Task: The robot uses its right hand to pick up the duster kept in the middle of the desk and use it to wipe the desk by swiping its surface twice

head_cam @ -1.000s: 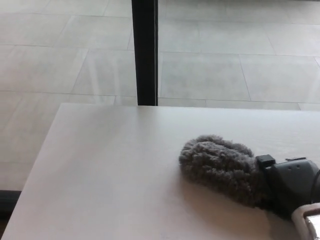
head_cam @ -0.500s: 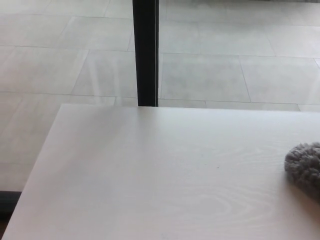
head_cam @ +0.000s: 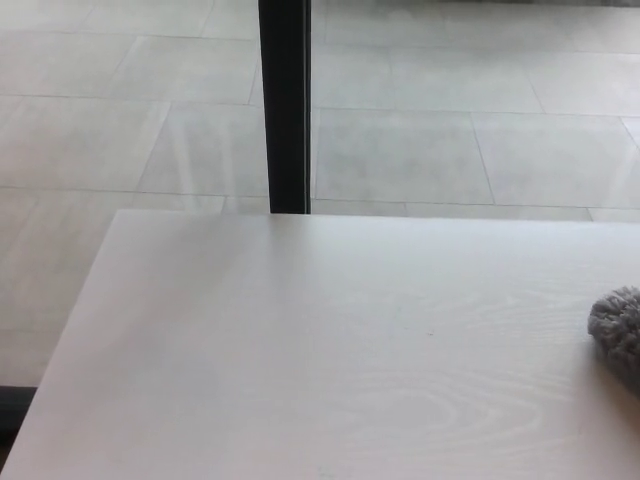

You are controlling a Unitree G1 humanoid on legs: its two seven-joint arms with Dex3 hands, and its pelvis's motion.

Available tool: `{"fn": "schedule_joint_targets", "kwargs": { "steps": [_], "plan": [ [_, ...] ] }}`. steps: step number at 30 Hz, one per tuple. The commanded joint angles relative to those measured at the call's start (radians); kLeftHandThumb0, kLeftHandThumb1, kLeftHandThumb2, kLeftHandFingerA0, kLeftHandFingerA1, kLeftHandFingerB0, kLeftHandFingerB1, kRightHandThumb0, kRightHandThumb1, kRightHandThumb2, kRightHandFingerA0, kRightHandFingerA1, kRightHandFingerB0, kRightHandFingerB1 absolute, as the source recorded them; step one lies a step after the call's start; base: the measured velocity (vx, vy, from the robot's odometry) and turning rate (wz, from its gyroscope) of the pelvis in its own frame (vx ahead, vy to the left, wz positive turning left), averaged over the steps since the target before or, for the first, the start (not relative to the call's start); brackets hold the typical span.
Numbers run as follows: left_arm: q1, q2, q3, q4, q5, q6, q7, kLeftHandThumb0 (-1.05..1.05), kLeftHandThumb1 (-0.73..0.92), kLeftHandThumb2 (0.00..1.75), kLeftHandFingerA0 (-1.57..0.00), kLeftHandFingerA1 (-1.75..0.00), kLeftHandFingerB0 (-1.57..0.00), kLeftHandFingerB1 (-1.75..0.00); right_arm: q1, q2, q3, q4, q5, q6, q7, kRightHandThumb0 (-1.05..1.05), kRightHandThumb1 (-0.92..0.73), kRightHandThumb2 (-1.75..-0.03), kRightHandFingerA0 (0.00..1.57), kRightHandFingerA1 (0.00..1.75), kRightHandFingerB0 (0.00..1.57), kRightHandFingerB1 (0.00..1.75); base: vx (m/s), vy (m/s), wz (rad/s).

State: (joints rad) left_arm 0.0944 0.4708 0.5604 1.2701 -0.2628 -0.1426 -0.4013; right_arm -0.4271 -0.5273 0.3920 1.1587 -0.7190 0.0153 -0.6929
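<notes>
This looks like an office or a similar indoor commercial space rather than a home. A wide, pale white worktop with faint wood grain (head_cam: 300, 360) fills the lower part of the head view, plain like a desk. Beyond its far edge lies a floor of large, light grey, glossy square tiles (head_cam: 420, 150) with thin grout lines, reflecting soft daylight. A tall, narrow black upright post (head_cam: 285, 100), like the frame of a glass partition or window, rises from the floor just behind the worktop.

Pale desk (head_cam: 300, 350); grey duster (head_cam: 620, 330) at right edge
</notes>
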Motion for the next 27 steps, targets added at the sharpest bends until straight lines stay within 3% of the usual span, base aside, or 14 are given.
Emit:
{"fn": "schedule_joint_targets", "kwargs": {
  "steps": [1,2,3,4,9,14,17,18,19,23,24,25,26,27],
  "plan": [
    [-0.002,0.019,0.007,0.005,-0.019,0.002,0.002,-0.46,0.69,0.61,-0.63,-0.56,-0.57,-0.47,0.025,0.040,-0.016,-0.061,0.092,-0.009,0.319,-0.91,-0.80,-0.65,0.07,0.38,0.00,0.00,0.00,0.000,0.00],
    [0.001,0.018,0.008,0.001,-0.021,-0.001,-0.003,-0.47,0.69,0.60,-0.61,-0.57,-0.56,-0.47,0.016,0.020,-0.023,-0.087,0.099,0.005,0.360,-1.01,-0.62,-1.02,0.00,0.14,0.00,0.00,0.00,0.000,0.00],
    [0.002,0.019,0.009,0.001,-0.021,-0.001,-0.003,-0.47,0.69,0.60,-0.61,-0.57,-0.56,-0.47,0.017,0.021,-0.022,-0.090,0.099,0.006,0.363,-1.01,-0.62,-1.02,0.00,0.14,0.00,0.00,0.00,0.000,0.00],
    [0.002,0.020,0.008,0.002,-0.019,-0.002,0.002,-0.47,0.69,0.61,-0.62,-0.56,-0.56,-0.47,0.021,0.011,-0.028,-0.108,0.105,0.006,0.372,-1.05,-0.84,-0.71,0.00,0.01,0.00,0.00,0.00,0.000,0.00],
    [0.002,0.021,0.012,0.008,-0.021,0.005,0.012,-0.46,0.68,0.60,-0.66,-0.57,-0.60,-0.48,0.046,-0.083,-0.061,-0.215,0.134,-0.008,0.465,-1.05,-0.91,-0.71,0.00,0.00,0.00,0.00,0.00,0.000,0.00],
    [0.007,0.022,0.016,0.005,-0.023,0.005,0.018,-0.49,0.66,0.60,-0.68,-0.58,-0.61,-0.49,0.084,-0.155,-0.113,-0.277,0.150,-0.020,0.455,-1.05,-0.87,-0.75,0.00,0.01,0.00,0.00,0.00,0.000,0.00],
    [0.003,0.022,0.023,0.004,-0.029,0.015,0.021,-0.47,0.66,0.59,-0.66,-0.58,-0.63,-0.50,0.127,-0.201,-0.167,-0.348,0.184,-0.031,0.471,-1.05,-0.86,-0.69,0.00,0.00,0.00,0.00,0.00,0.000,0.00],
    [0.005,0.025,0.018,0.007,-0.023,0.006,0.014,-0.50,0.66,0.60,-0.66,-0.57,-0.65,-0.50,0.155,-0.231,-0.185,-0.396,0.183,-0.024,0.468,-1.05,-0.67,-1.12,0.00,0.16,0.00,0.01,0.00,0.000,0.00],
    [0.009,0.025,0.010,0.007,-0.012,-0.008,0.014,-0.50,0.67,0.60,-0.66,-0.56,-0.65,-0.49,0.183,-0.265,-0.213,-0.448,0.194,-0.020,0.496,-1.05,-0.88,-0.68,0.00,0.00,0.00,0.00,0.00,0.000,0.00],
    [0.009,0.026,0.021,0.007,-0.026,0.005,0.004,-0.52,0.63,0.59,-0.64,-0.59,-0.65,-0.51,0.257,-0.314,-0.298,-0.541,0.229,-0.040,0.503,-1.05,-0.87,-0.68,0.00,0.00,0.00,0.00,0.00,0.000,0.00],
    [0.008,0.026,0.025,0.008,-0.031,0.011,0.004,-0.50,0.64,0.60,-0.67,-0.59,-0.67,-0.51,0.284,-0.335,-0.335,-0.568,0.255,-0.045,0.522,-1.04,-0.67,-1.12,0.00,0.17,0.00,0.01,0.00,0.000,0.00],
    [0.008,0.026,0.027,0.008,-0.031,0.014,0.009,-0.50,0.64,0.60,-0.67,-0.59,-0.67,-0.51,0.316,-0.355,-0.383,-0.602,0.287,-0.049,0.543,-1.04,-0.67,-1.12,0.00,0.17,0.00,0.01,0.00,0.000,0.00],
    [0.008,0.027,0.028,0.012,-0.032,0.016,0.009,-0.45,0.69,0.60,-0.67,-0.58,-0.65,-0.51,0.344,-0.365,-0.416,-0.630,0.306,-0.053,0.550,-1.05,-0.89,-0.70,0.00,0.00,0.00,0.00,0.00,0.000,0.00],
    [0.007,0.029,0.036,0.017,-0.038,0.022,0.008,-0.45,0.68,0.60,-0.66,-0.60,-0.63,-0.50,0.390,-0.383,-0.473,-0.675,0.332,-0.059,0.568,-1.05,-0.91,-0.70,0.00,0.01,0.00,0.00,0.00,0.000,0.00]
  ]
}}
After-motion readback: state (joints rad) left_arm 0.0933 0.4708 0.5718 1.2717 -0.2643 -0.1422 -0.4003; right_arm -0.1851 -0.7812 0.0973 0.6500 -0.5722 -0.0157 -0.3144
